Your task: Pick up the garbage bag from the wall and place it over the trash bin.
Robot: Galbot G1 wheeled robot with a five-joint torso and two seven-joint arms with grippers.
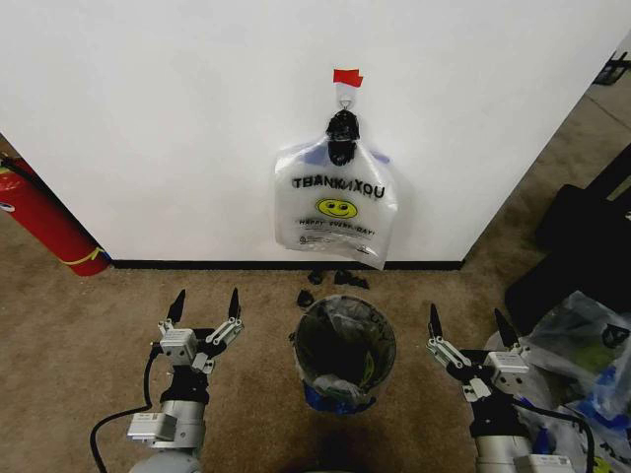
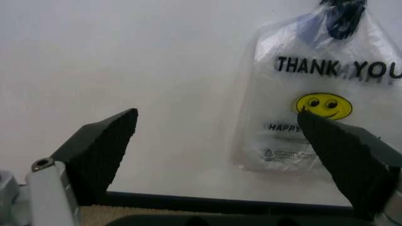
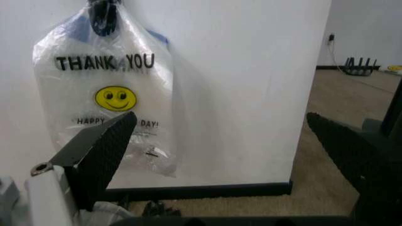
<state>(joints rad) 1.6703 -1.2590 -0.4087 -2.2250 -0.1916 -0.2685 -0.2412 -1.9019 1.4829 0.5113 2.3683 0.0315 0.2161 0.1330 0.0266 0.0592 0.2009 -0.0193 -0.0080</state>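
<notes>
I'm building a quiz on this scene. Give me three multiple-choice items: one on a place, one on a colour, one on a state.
1. Where is the thin see-through white plastic garbage bag?
A. In the bin
B. Hanging on the white wall
C. In a gripper

2. What colour is the tape strip above the hook?
A. Red
B. Blue
C. Green

3. How are the left gripper and right gripper?
A. Both shut
B. One holds the bag
C. Both open

B: it hangs from the hook.
A: plainly red.
C: fingers spread, empty, flanking the round black wire-mesh trash bin.

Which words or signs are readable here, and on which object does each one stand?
"THANK YOU": black letters on the garbage bag, which hangs on the wall.
"HAPPY ... DAY!": small line under its yellow smiley face; middle word hidden.
Fine print and recycling mark lower down: too small to read.
</notes>
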